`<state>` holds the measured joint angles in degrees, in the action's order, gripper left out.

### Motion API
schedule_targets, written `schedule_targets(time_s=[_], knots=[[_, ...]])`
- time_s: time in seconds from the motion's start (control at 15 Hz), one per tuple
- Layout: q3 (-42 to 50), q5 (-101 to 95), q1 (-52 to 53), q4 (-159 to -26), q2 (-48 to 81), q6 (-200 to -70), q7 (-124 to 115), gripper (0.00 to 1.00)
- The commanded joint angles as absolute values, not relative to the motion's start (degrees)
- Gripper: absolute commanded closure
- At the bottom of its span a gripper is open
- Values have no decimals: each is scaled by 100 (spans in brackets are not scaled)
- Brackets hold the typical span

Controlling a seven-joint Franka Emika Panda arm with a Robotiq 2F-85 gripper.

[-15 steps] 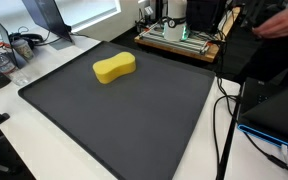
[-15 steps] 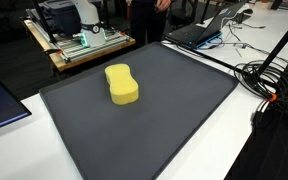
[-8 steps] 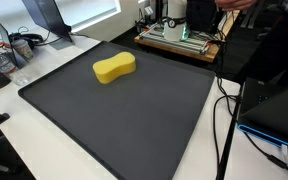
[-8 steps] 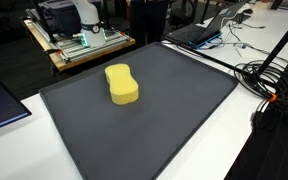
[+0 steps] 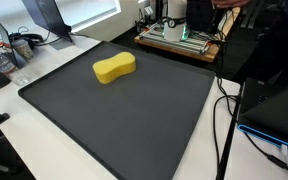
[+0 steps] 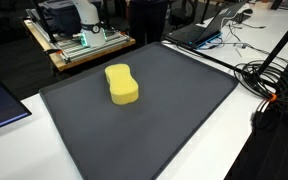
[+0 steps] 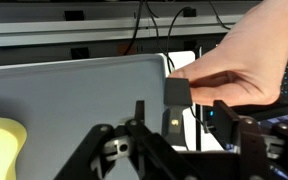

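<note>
The gripper [image 7: 169,150] shows only in the wrist view, where its dark linkage fills the lower edge. The fingers [image 7: 102,152] reach in from below and stand well apart, and nothing can be seen between them. The yellow sponge [image 7: 2,145] lies on the grey mat [image 7: 84,90], well off to the left of the fingers at the lower left corner of that view, apart from them and untouched. Just above and ahead of the fingers, a person's hand [image 7: 246,60] comes in from the right and pinches a small black block [image 7: 177,92] between thumb and forefinger. The block hangs close over the middle of the gripper, and whether it touches the gripper cannot be told. In both exterior views the peanut-shaped sponge [image 5: 114,68] [image 6: 122,84] rests flat and alone on the far part of the dark mat [image 5: 134,115] [image 6: 159,115]. Beyond the mat's far edge stands a wooden bench with a machine [image 5: 179,35] [image 6: 79,40]. In an exterior view a laptop [image 6: 199,30] and a tangle of cables [image 6: 269,75] lie beside the mat.
</note>
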<state>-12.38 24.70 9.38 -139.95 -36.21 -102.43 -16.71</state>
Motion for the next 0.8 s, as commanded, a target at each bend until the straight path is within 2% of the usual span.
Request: schedule_targets(time_s=[0.0,0.2,0.27,0.4,0.47,0.53,0.6,0.73], knots=[[-1142,2663,981,-13940,-3534,-10292,-1517,47],[-1141,2659,980,-13936,-3520,-10299,-1509,66],[-1141,2659,981,-13937,-3517,-10305,-1500,66],[-1140,2645,981,-13937,-3507,-10296,-1487,80],[-1140,2634,978,-13932,-3501,-10291,-1485,91],[-1138,2636,979,-13932,-3497,-10290,-1477,92],[-1135,2636,979,-13931,-3494,-10288,-1469,100],[-1133,2636,981,-13922,-3484,-10270,-1462,97]])
